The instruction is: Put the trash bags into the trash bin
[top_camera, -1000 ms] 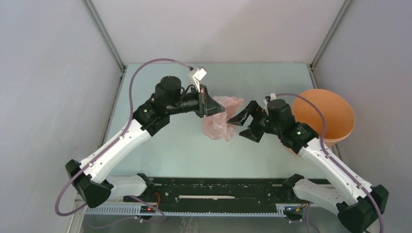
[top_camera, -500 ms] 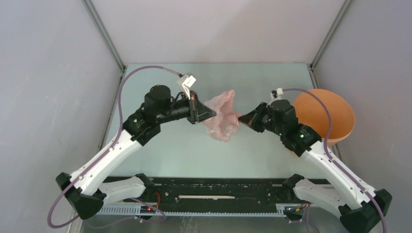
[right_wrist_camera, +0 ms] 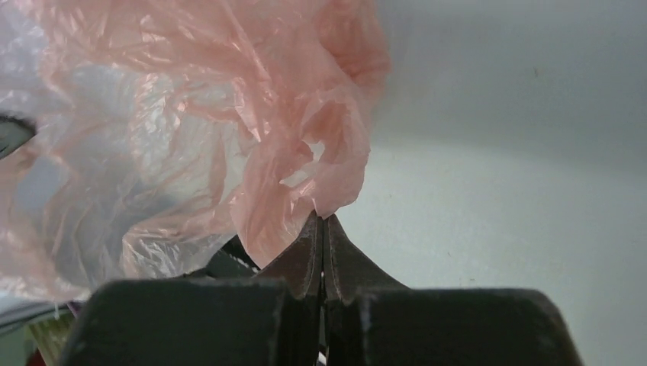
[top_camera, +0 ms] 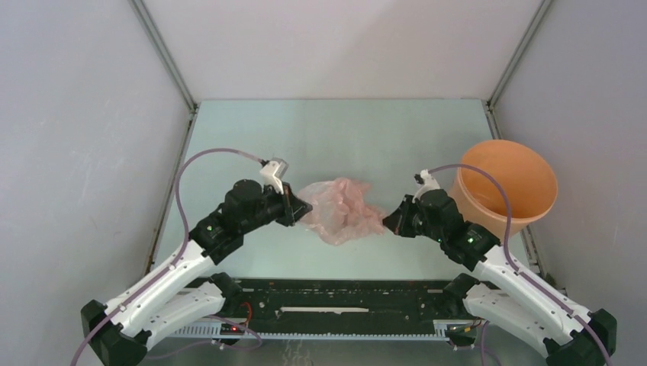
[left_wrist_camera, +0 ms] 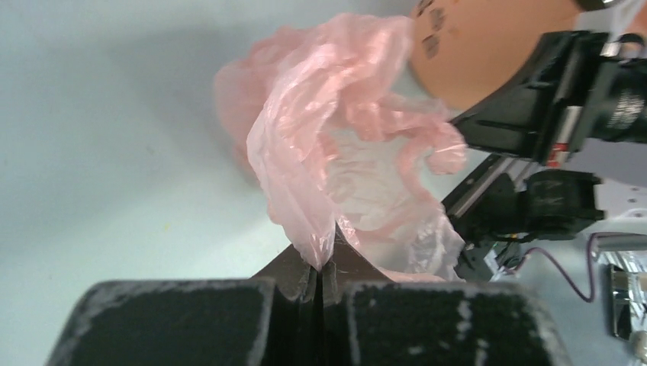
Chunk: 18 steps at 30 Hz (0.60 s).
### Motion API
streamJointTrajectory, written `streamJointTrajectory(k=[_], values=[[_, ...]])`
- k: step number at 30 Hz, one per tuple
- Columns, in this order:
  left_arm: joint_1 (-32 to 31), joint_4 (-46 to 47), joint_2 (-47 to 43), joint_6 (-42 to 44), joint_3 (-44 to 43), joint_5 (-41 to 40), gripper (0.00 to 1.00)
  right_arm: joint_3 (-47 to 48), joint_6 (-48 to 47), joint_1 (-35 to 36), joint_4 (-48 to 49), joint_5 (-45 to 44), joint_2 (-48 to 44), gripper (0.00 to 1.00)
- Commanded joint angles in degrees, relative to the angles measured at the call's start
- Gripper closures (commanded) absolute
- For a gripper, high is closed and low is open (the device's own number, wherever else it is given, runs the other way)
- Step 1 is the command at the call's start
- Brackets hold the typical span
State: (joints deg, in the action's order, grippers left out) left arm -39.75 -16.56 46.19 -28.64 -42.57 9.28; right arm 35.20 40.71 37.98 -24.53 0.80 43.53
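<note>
Item: trash bag [top_camera: 341,211], one, thin translucent pale-pink film, wrinkled and glossy. Location: slung between the two grippers over the front middle of the pale green table [top_camera: 328,137], well left of the trash bin [top_camera: 526,179] and wholly outside it; contact with the tabletop not determinable from above. Left gripper [top_camera: 299,211]: jaws pressed fully together, a fold of the bag's left edge pinched at the very tips. Same grip in the left wrist view: gripper [left_wrist_camera: 320,267] closed on a narrow tuck of film, bag [left_wrist_camera: 336,152] billowing up and away from it, table [left_wrist_camera: 114,114] beneath. Right gripper [top_camera: 389,221]: likewise clamped tight, nipping the bag's right edge. Same again in the right wrist view: gripper [right_wrist_camera: 322,244] with no gap between the tips, a pointed corner of the bag [right_wrist_camera: 191,137] caught there, the rest spread in loose folds to the upper left. Trash bin: round, orange-tan, slightly tapered, upright at the right edge of the table, mouth upward, just beyond the right arm [top_camera: 488,255] (its purple cable [top_camera: 500,194] looping across the near side of the rim). Also seen from the left wrist: bin [left_wrist_camera: 488,46] at upper right behind the bag, the right arm [left_wrist_camera: 564,99] in front of it.
</note>
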Motion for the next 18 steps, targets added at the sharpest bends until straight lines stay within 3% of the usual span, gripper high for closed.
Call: streamJointTrajectory(k=[1, 6, 10, 13, 18], values=[[0.44, 3.27, -3.1, -2.06, 5.68, -5.02, 1.0, -2.21, -3.77, 0.94, -2.76, 6.22, 0.72, 1.0], [2.91, 0.77, -6.86, -2.34, 9.0, -7.03, 1.0, -1.21, -4.86, 0.79, -13.18, 6.44, 4.25, 0.98], [3.64, 0.66, -7.37, -1.53, 8.69, -1.15, 1.0, 6.45, 1.3, 2.44, -14.69, 14.04, 6.66, 0.69], [3.63, 1.37, -5.16, -2.58, 7.61, 4.15, 1.0, 14.18, 0.26, 9.53, -15.95, 3.66, 5.87, 0.38], [3.64, 2.16, -4.67, -3.03, 6.17, 3.2, 1.0, 23.07, -4.15, 11.72, -25.41, -4.44, 9.9, 0.23]])
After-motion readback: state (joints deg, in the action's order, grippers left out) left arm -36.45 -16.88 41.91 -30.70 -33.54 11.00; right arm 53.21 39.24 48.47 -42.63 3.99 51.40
